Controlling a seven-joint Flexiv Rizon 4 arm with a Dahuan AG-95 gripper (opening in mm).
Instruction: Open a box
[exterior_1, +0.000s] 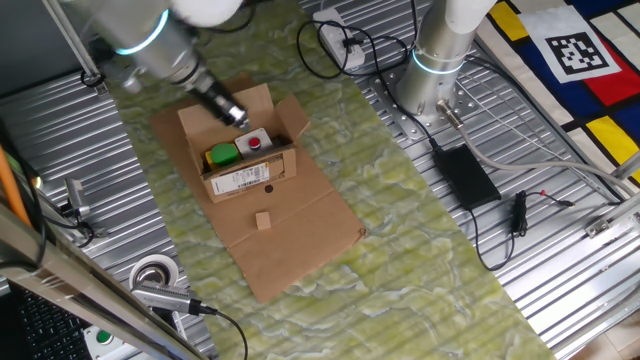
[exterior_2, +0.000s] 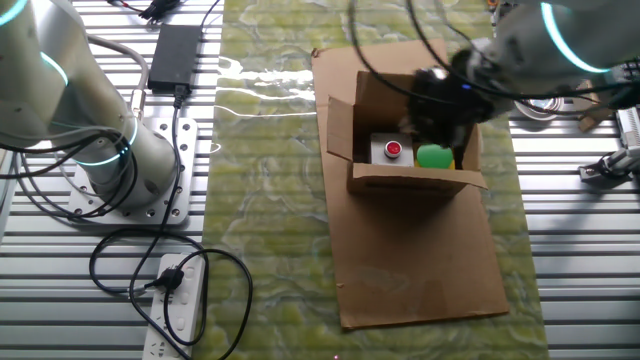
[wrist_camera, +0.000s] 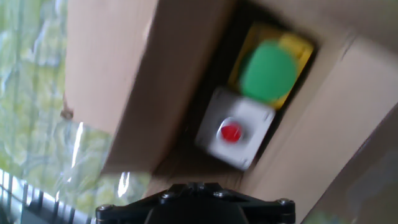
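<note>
The box (exterior_1: 280, 168) stands on a flat cardboard sheet with its top flaps spread open. Inside it lie a green button on a yellow base (exterior_1: 222, 155) and a white unit with a red button (exterior_1: 254, 142). A white barcode label (exterior_1: 238, 181) shows on the box's front side. My gripper (exterior_1: 230, 110) hangs just over the rear flap, blurred in the other fixed view (exterior_2: 435, 105). The hand view looks down into the box (wrist_camera: 118, 74) at the green button (wrist_camera: 267, 70) and the red button unit (wrist_camera: 233, 132). Only the gripper's black body shows there, and its fingers are hidden.
The flat cardboard sheet (exterior_1: 290, 240) lies on a green patterned mat, with a small cardboard scrap (exterior_1: 263, 221) on it. A second arm's base (exterior_1: 430, 80), a black power adapter (exterior_1: 465, 175), a power strip (exterior_1: 335, 35), cables and a tape roll (exterior_1: 155, 272) surround it.
</note>
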